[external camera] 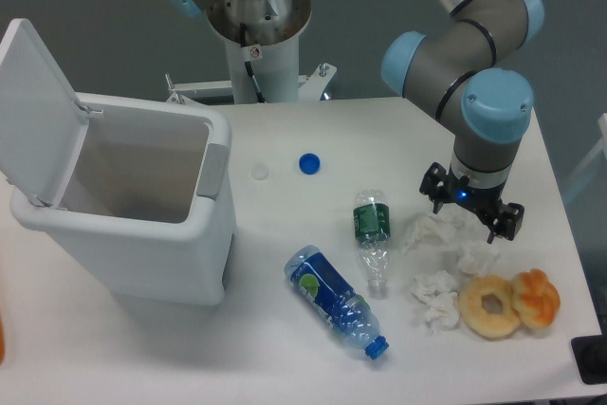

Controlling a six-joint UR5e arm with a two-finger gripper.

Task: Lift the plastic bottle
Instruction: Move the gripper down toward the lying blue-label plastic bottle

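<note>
While the plastic bottle (334,302) lies on its side at the front of the table (114,348), blue cap toward the front right, the gripper (471,209) hangs well apart over crumpled tissues (438,260), holding nothing; its fingers are wide open. Crushed green-label bottle (374,239) lies just beside, white bin (123,211) open at left.

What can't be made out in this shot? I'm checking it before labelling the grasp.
- White plastic bin with open lid: its near wall hides the bottom.
- Clear plastic bottle with blue label and blue cap: logo text too small to read.
- Orange object: cut off by the left edge.
</note>
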